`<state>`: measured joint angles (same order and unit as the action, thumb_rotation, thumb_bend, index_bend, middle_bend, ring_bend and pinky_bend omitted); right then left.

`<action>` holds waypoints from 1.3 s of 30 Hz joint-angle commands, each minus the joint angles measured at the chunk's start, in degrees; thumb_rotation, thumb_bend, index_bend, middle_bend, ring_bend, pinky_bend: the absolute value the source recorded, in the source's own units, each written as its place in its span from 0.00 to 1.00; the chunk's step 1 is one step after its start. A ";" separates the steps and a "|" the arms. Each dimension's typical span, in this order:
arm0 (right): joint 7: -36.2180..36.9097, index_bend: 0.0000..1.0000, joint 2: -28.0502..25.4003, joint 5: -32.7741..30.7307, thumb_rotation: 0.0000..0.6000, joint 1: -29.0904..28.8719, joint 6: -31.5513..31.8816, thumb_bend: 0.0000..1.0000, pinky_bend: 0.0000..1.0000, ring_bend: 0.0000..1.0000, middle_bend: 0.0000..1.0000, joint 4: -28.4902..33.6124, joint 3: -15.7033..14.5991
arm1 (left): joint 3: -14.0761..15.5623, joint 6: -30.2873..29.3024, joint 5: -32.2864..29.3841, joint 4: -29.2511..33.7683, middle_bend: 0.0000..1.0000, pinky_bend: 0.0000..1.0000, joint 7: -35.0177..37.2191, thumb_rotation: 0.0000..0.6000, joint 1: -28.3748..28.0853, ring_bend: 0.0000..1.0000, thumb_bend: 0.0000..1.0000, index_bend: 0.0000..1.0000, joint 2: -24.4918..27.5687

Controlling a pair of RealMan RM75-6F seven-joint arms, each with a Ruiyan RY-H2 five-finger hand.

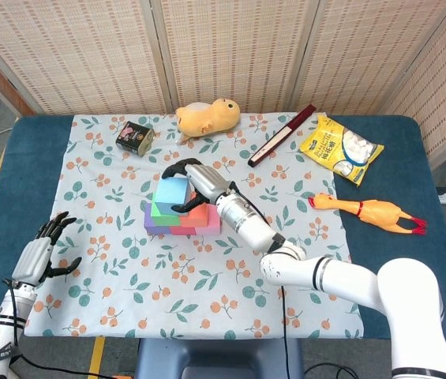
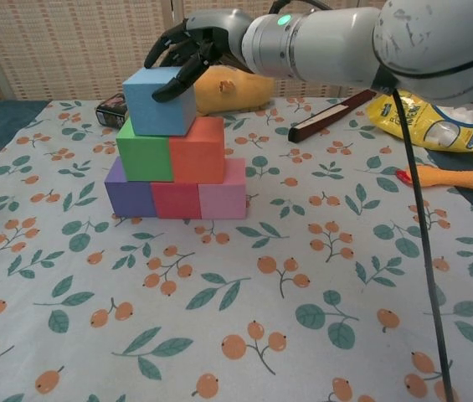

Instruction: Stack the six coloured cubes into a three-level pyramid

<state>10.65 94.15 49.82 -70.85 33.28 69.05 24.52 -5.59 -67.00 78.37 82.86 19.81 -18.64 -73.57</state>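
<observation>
A blue cube [image 2: 156,105] tops the stack, sitting mostly over the green cube [image 2: 144,151] and partly over the orange cube [image 2: 197,151]. Below lie the purple cube [image 2: 130,197], red cube [image 2: 176,201] and pink cube [image 2: 223,197] in a row. My right hand [image 2: 194,46] reaches in from the right; its fingers curl over the blue cube's far top edge and its thumb lies across the top near the front right. In the head view the same right hand [image 1: 195,180] spans the blue cube's right side. My left hand [image 1: 39,254] hangs open near the table's front left, away from the cubes.
Behind the stack lie a small dark tin [image 1: 134,136] and a yellow plush duck [image 1: 207,117]. A dark red long box [image 1: 282,135], a yellow snack bag [image 1: 341,148] and a rubber chicken [image 1: 369,211] lie to the right. The floral cloth [image 1: 207,292] covers the table.
</observation>
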 commanded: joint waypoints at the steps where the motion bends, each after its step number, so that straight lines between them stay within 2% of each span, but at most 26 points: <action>1: 0.04 0.34 -0.01 0.08 1.00 0.09 0.05 0.17 0.01 0.12 0.32 0.03 0.09 | -0.03 0.07 -0.02 -0.06 0.00 0.03 0.02 1.00 -0.04 0.00 0.32 0.12 -0.01; 15: 2.77 0.34 -1.36 6.14 1.00 3.18 2.74 0.17 0.01 0.12 0.32 3.51 -0.23 | 0.10 0.14 0.18 -0.12 0.00 0.03 0.20 1.00 -0.08 0.00 0.32 0.12 -0.13; 27: 5.30 0.33 0.84 11.64 1.00 4.50 4.92 0.17 0.01 0.12 0.32 1.27 -1.35 | 0.23 0.37 0.42 -0.53 0.00 0.02 0.81 1.00 -0.20 0.00 0.32 0.12 -0.27; 39: 6.83 0.32 1.47 12.88 1.00 4.30 4.25 0.17 0.01 0.12 0.32 -0.32 -1.06 | 0.36 0.79 0.84 -0.62 0.00 0.03 1.87 1.00 -0.46 0.00 0.31 0.12 -0.15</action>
<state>17.43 95.61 62.63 -66.57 37.56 68.79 23.48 -5.23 -66.21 79.23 82.24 21.68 -19.10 -73.72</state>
